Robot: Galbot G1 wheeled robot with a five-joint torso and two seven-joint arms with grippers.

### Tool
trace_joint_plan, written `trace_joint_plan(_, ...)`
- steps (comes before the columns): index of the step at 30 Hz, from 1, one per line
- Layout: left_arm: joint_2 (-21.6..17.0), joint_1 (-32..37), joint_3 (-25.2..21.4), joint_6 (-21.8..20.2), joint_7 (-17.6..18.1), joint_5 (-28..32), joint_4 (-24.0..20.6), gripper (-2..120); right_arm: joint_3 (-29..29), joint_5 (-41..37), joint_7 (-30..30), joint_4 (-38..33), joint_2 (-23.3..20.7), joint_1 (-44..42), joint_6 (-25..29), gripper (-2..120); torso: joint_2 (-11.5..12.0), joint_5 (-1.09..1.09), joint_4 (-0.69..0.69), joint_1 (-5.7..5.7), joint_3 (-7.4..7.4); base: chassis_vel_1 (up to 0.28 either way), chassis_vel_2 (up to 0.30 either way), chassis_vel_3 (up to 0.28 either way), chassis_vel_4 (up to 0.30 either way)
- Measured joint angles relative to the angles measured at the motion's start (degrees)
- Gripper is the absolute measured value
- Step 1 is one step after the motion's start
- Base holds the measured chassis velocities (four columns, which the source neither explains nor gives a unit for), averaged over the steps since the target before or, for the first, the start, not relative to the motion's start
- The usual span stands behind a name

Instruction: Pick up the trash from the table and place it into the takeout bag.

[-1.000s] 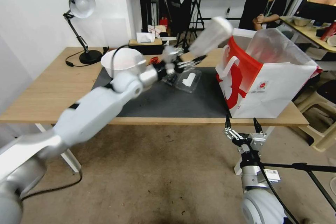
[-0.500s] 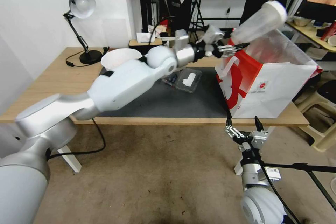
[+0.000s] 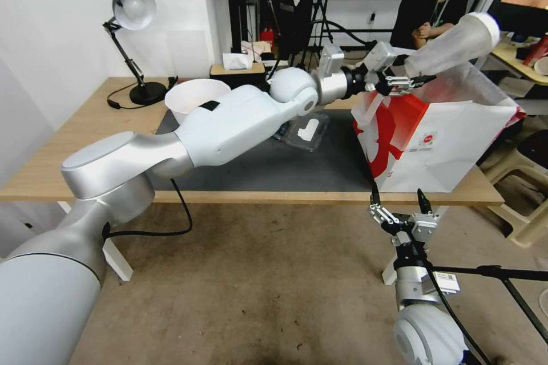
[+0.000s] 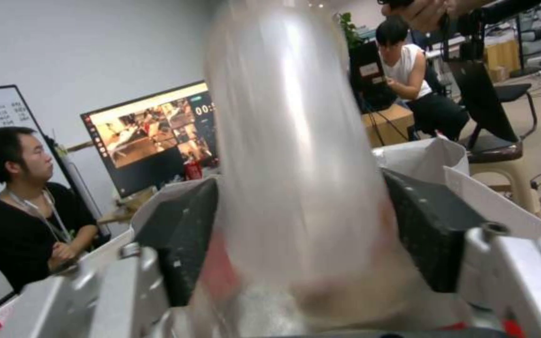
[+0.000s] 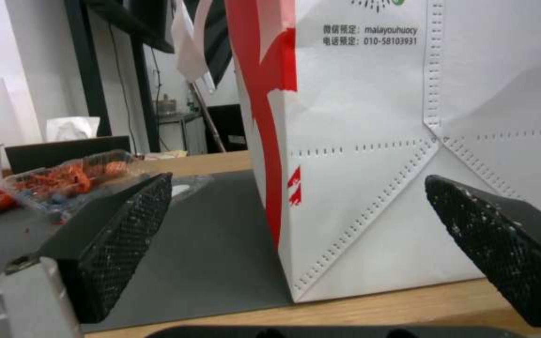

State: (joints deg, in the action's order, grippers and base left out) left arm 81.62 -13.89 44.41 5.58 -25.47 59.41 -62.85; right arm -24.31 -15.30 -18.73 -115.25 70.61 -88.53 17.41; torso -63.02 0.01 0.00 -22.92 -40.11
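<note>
My left gripper (image 3: 408,77) is opening around the base of a clear plastic cup (image 3: 454,43), which is tilted in the air above the open top of the takeout bag (image 3: 439,142). In the left wrist view the cup (image 4: 289,155) sits between both black pads (image 4: 183,234), with the bag's white rim (image 4: 427,155) behind it. The bag stands at the right end of the table (image 3: 85,142), partly on the dark mat (image 3: 285,165). My right gripper (image 3: 398,205) is held open in front of the table's front edge, facing the bag's front (image 5: 371,141).
A white bowl (image 3: 197,97) and a clear lidded container (image 3: 308,128) sit on the mat. A desk lamp (image 3: 131,11) and a tissue box (image 3: 237,71) stand at the back. A person sits behind the bag. Beyond the table's right end are a beige stool and a black tripod leg.
My left arm has swung to the right with the clear cup, from over the mat to above the bag's opening. The right arm has stayed in place.
</note>
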Motion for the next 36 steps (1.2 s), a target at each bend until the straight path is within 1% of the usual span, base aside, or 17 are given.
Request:
trace_joint_plan(2, 0.1, 0.0, 0.0, -0.1, 0.1, 0.0, 0.1, 79, 0.0, 0.0, 0.0, 0.0, 0.0, 0.0, 0.0, 100, 0.0, 0.00, 0.00, 0.00, 0.00, 0.000, 0.000, 0.000, 0.000)
trace_joint_plan(4, 0.1, 0.0, 0.0, -0.1, 0.1, 0.0, 0.1, 82, 0.0, 0.0, 0.0, 0.0, 0.0, 0.0, 0.0, 100, 0.0, -0.01, 0.01, 0.00, 0.00, 0.000, 0.000, 0.000, 0.000)
trace_joint_plan(6, 0.3, 0.0, 0.0, -0.2, 0.3, 0.0, 0.2, 93, 0.0, -0.1, 0.0, 0.0, 0.0, 0.1, 0.0, 100, 0.0, -0.01, 0.01, 0.00, 0.00, 0.000, 0.000, 0.000, 0.000)
trace_joint_plan(8, 0.5, 0.3, -0.7, -0.2, 0.8, -0.1, 0.3, 99, -0.1, -0.1, 0.0, 0.0, 0.0, 0.1, 0.0, 100, 0.0, 0.00, -0.01, 0.00, 0.00, 0.000, 0.000, 0.000, 0.000)
trace_joint_plan(12, -0.4, 1.8, -4.5, -0.4, 3.0, 0.4, -0.5, 100, -0.1, -0.1, -0.1, -0.1, 0.1, 0.1, 0.0, 100, 0.0, -0.01, -0.02, 0.00, 0.00, 0.000, 0.000, 0.000, 0.000)
trace_joint_plan(13, -0.4, 1.8, -4.5, -0.4, 3.0, 0.4, -0.5, 100, -0.1, -0.1, -0.1, -0.1, 0.1, 0.1, 0.0, 100, 0.0, -0.01, -0.02, 0.00, 0.00, 0.000, 0.000, 0.000, 0.000)
trace_joint_plan(16, -3.6, 4.7, -8.6, -1.2, 4.5, 1.5, -2.8, 100, -0.1, -0.1, -0.1, -0.1, 0.2, 0.1, 0.0, 100, 0.0, -0.02, 0.02, 0.00, 0.00, 0.000, 0.000, 0.000, 0.000)
trace_joint_plan(21, -6.5, 7.7, -11.5, -1.5, 6.4, 1.5, -4.6, 100, -0.3, -0.1, -0.2, -0.2, 0.4, -0.2, -0.1, 100, 0.0, -0.02, 0.01, 0.00, 0.00, 0.000, 0.000, 0.000, 0.000)
trace_joint_plan(23, -8.0, 9.6, -12.8, -2.0, 8.9, 1.1, -6.3, 100, -0.4, -0.1, -0.2, -0.3, 0.4, -0.2, -0.1, 100, 0.0, -0.02, 0.00, 0.00, 0.00, 0.000, 0.000, 0.000, 0.000)
trace_joint_plan(24, -9.4, 11.2, -13.9, -2.6, 11.5, 1.0, -7.9, 100, -0.4, -0.1, -0.2, -0.4, 0.4, -0.2, -0.2, 100, 0.0, -0.03, 0.00, 0.00, 0.00, 0.000, 0.000, 0.000, 0.000)
trace_joint_plan(25, -9.4, 11.2, -13.9, -2.6, 11.5, 1.0, -7.9, 100, -0.4, -0.1, -0.2, -0.4, 0.4, -0.2, -0.2, 100, 0.0, -0.03, 0.00, 0.00, 0.00, 0.000, 0.000, 0.000, 0.000)
trace_joint_plan(28, -12.7, 14.9, -16.4, -4.1, 16.5, 0.0, -11.7, 100, -0.3, 0.0, -0.3, -0.5, 0.4, -0.1, -0.3, 100, 0.0, -0.02, 0.00, 0.00, 0.00, 0.000, 0.000, 0.000, 0.000)
trace_joint_plan(29, -12.7, 14.9, -16.4, -4.1, 16.5, 0.0, -11.7, 100, -0.3, 0.0, -0.3, -0.5, 0.4, -0.1, -0.3, 100, 0.0, -0.02, 0.00, 0.00, 0.00, 0.000, 0.000, 0.000, 0.000)
trace_joint_plan(32, -15.5, 17.7, -18.5, -4.9, 18.7, -0.1, -14.6, 100, -0.3, 0.0, -0.3, -0.7, 0.4, -0.3, -0.3, 100, 0.0, -0.02, 0.00, 0.00, 0.00, 0.000, 0.000, 0.000, 0.000)
trace_joint_plan(33, -17.5, 19.6, -19.9, -5.3, 19.8, -0.1, -16.6, 100, -0.3, 0.0, -0.3, -0.7, 0.3, -0.3, -0.3, 100, 0.0, -0.02, 0.00, 0.01, 0.01, 0.000, 0.000, 0.000, 0.000)
trace_joint_plan(34, -17.5, 19.6, -19.9, -5.3, 19.8, -0.1, -16.6, 100, -0.3, 0.0, -0.3, -0.7, 0.3, -0.3, -0.3, 100, 0.0, -0.02, 0.00, 0.01, 0.01, 0.000, 0.000, 0.000, 0.000)
trace_joint_plan(36, -20.4, 22.4, -22.2, -5.7, 21.3, -0.4, -19.1, 100, -0.2, 0.0, -0.3, -0.8, 0.2, -0.3, -0.3, 100, 0.0, -0.02, 0.01, 0.00, 0.00, 0.000, 0.000, 0.000, 0.000)
